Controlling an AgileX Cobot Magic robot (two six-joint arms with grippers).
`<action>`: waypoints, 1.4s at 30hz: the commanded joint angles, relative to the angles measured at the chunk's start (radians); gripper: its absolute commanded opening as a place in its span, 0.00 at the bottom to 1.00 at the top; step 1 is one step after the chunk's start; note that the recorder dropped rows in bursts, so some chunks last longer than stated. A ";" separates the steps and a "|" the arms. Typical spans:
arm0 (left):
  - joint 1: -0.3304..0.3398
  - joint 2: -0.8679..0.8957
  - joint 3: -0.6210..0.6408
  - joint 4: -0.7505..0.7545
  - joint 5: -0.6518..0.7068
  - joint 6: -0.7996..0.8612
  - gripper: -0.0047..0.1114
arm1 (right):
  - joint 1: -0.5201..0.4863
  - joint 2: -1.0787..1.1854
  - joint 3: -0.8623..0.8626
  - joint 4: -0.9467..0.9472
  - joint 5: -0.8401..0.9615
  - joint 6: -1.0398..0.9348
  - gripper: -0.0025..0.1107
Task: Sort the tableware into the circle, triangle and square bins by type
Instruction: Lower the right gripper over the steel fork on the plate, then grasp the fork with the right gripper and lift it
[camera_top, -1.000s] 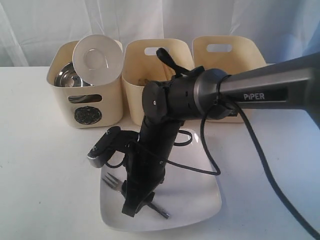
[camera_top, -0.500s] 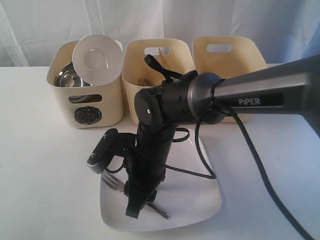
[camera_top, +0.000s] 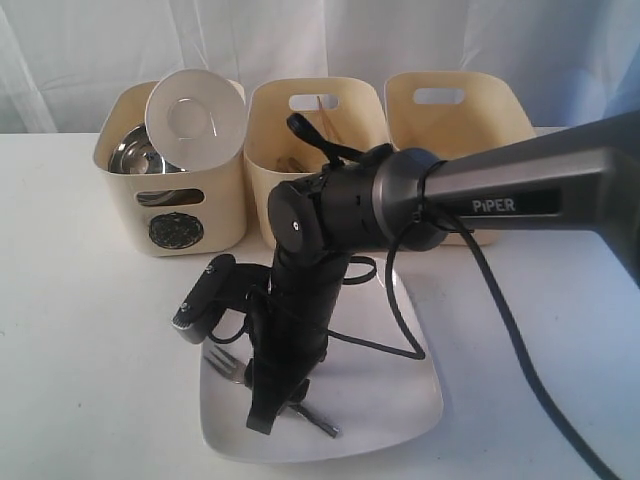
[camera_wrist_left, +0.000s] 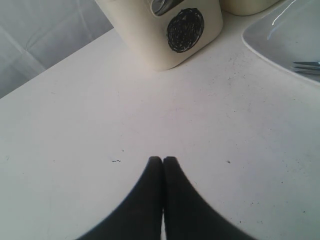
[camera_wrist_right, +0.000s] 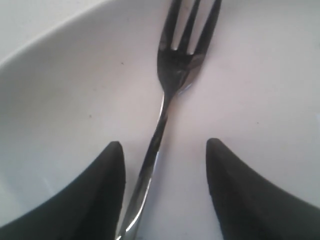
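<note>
At the near edge of the table (camera_top: 80, 330): white square plate (camera_top: 385, 395), metal fork (camera_top: 228, 366) lying flat in it, tines toward the left edge. Straddling the fork's handle, right gripper (camera_wrist_right: 164, 145), spread wide, nothing clamped yet; handle off-centre, close against one finger. Probably light, stiff and slick, steel on glazed ceramic, so prone to skate or pivot under a lopsided squeeze. Best taken mid-handle or at the narrow neck behind the tines, fingers kept low to the plate and closed squarely across the shaft. Further in, apparently toward the left edge, left gripper (camera_wrist_left: 162, 161) pinched fully together over bare table, holding nothing. Along the far edge, three cream tubs: circle bin (camera_top: 185, 205) at the left, small white bowl (camera_top: 195, 112) tilted on its rim, shiny steel bowl (camera_top: 138, 155) inside; then middle bin (camera_top: 256, 175) and right bin (camera_top: 452, 115), marks on both hidden.
</note>
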 joint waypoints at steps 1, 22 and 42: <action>-0.004 -0.005 0.004 -0.003 -0.002 -0.002 0.04 | 0.003 0.029 -0.002 -0.004 0.002 0.005 0.44; -0.004 -0.005 0.004 -0.003 -0.002 -0.002 0.04 | 0.003 0.046 -0.004 -0.019 0.090 0.030 0.02; -0.004 -0.005 0.004 -0.003 -0.002 -0.002 0.04 | -0.138 -0.289 -0.004 -0.022 -0.195 0.138 0.02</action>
